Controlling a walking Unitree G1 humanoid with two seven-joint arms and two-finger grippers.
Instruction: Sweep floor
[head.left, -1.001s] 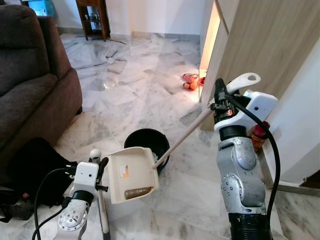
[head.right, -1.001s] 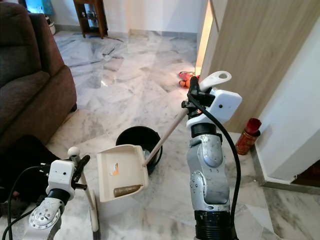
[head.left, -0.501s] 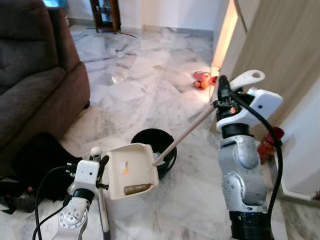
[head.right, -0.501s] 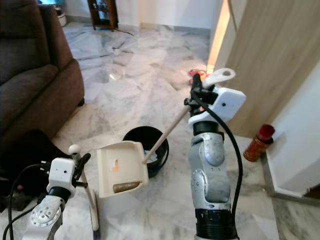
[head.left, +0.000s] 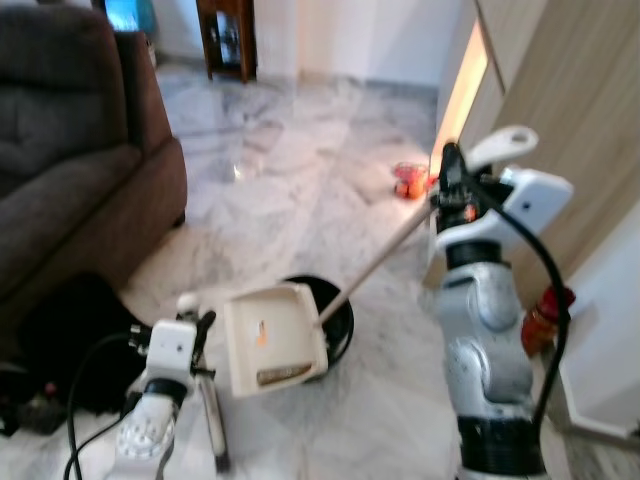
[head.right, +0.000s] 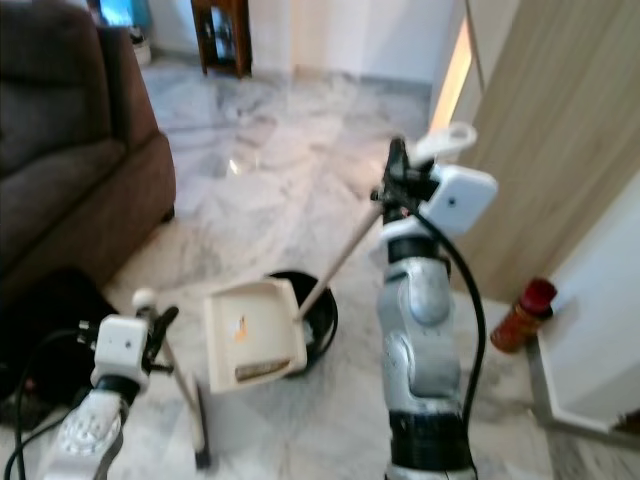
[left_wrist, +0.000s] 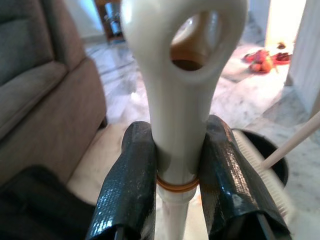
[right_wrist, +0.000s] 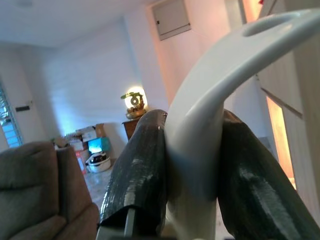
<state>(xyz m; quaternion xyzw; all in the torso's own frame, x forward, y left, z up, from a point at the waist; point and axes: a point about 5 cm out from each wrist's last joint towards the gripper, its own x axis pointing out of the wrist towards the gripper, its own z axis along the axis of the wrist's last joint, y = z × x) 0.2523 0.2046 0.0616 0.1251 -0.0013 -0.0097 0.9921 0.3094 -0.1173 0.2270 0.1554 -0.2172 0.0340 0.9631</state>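
My right gripper (head.left: 450, 185) is raised at chest height and shut on the hooked top of a long dustpan handle (right_wrist: 200, 140). The pole slants down to a cream dustpan (head.left: 272, 338), held tilted just above the near rim of a black bin (head.left: 343, 312) on the marble floor. A small brown piece (head.left: 280, 376) lies at the pan's lower edge. My left gripper (head.left: 200, 335) is low on the left, shut on a cream broom handle (left_wrist: 182, 100) below its hanging loop. The broom stick (head.right: 182, 385) runs down to the floor.
A brown sofa (head.left: 70, 200) fills the left, with a black bag (head.left: 60, 340) on the floor before it. A wooden panel (head.left: 560, 110) and a white wall stand on the right, a red bottle (head.left: 545, 315) at their foot. Red and orange things (head.left: 408, 182) lie by the lit gap.
The whole picture has shifted and blurred, so the camera has moved. The dustpan stays at the bin's near rim and both grippers keep their hold.
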